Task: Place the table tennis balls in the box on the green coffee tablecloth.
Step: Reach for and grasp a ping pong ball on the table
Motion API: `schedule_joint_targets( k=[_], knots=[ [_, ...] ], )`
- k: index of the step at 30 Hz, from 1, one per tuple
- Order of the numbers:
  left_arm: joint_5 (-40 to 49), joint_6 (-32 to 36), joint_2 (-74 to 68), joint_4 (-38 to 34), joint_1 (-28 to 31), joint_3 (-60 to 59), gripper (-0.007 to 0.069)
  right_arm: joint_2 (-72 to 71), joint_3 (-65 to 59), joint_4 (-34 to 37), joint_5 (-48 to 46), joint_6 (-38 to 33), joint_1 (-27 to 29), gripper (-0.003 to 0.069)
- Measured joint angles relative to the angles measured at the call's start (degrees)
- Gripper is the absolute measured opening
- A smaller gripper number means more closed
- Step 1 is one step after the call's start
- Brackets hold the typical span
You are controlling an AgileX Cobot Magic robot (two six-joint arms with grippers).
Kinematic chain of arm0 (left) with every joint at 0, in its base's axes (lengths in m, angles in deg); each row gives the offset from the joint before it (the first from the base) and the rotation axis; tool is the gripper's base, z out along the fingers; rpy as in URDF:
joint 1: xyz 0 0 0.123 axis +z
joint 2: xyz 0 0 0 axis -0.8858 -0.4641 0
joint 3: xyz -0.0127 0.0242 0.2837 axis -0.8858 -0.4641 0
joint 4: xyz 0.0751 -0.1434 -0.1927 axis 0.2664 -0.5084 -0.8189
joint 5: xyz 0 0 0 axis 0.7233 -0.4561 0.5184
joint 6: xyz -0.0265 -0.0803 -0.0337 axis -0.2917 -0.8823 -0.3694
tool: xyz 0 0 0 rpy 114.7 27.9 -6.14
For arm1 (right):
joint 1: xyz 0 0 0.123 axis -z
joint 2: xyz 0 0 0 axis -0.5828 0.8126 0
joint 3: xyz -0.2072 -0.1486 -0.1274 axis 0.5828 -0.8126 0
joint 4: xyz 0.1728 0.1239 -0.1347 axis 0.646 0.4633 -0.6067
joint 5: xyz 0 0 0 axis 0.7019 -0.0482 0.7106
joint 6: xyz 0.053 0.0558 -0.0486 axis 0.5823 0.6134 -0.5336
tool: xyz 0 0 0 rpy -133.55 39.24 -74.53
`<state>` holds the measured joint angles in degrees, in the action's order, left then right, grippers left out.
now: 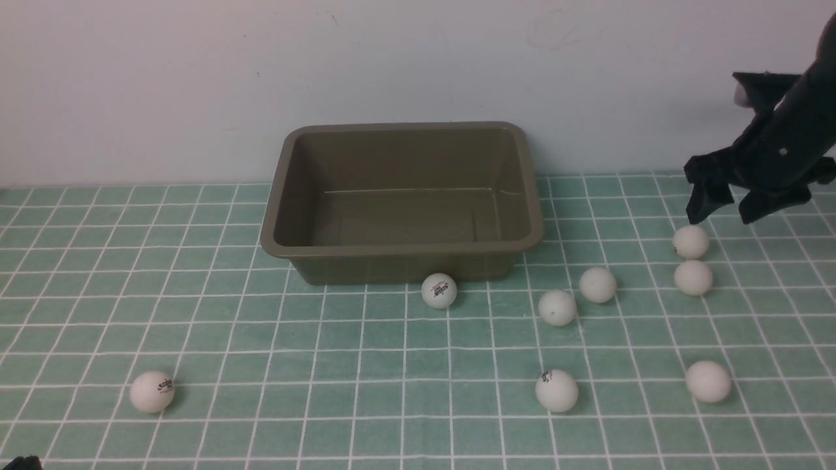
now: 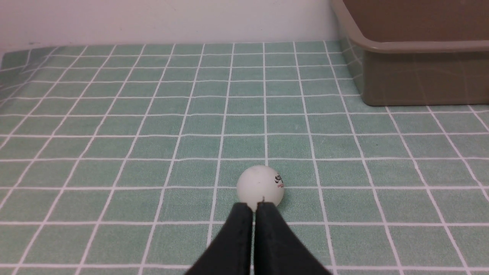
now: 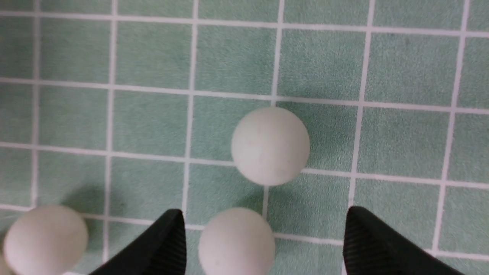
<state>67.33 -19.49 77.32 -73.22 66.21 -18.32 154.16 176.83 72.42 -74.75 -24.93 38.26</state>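
Observation:
The olive-brown box (image 1: 398,267) stands open and holds nothing, at the back middle of the green coffee tablecloth (image 1: 313,352). Several white table tennis balls lie on the cloth. One (image 1: 439,290) rests at the box's front wall, one (image 1: 151,391) lies near left, and the others are on the right. My right gripper (image 1: 722,219) hangs open over a pair of balls (image 1: 691,242) at far right. In the right wrist view its fingers straddle one ball (image 3: 237,240), with another (image 3: 270,146) just beyond. My left gripper (image 2: 254,206) is shut, its tips in front of a logo ball (image 2: 260,187).
A pale wall rises directly behind the box. In the left wrist view the box (image 2: 416,72) stands ahead and off to one side. Two balls (image 1: 557,307) lie close together right of the box, and two more (image 1: 556,390) sit nearer the front.

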Motion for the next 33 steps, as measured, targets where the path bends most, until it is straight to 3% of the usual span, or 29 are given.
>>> schedule_joint_targets(
  k=[15,28,33],
  knots=[
    [0.0,0.0,0.0,0.0,0.0,0.0,-0.0005,6.65,3.51,-0.13,3.01,0.0,0.0,0.0496],
    [0.0,0.0,0.0,0.0,0.0,0.0,-0.0005,13.8,12.01,1.42,-2.62,0.36,0.0,0.0496],
    [0.0,0.0,0.0,0.0,0.0,0.0,-0.0005,14.59,12.57,1.42,-3.02,0.63,0.0,0.0437]
  ],
)
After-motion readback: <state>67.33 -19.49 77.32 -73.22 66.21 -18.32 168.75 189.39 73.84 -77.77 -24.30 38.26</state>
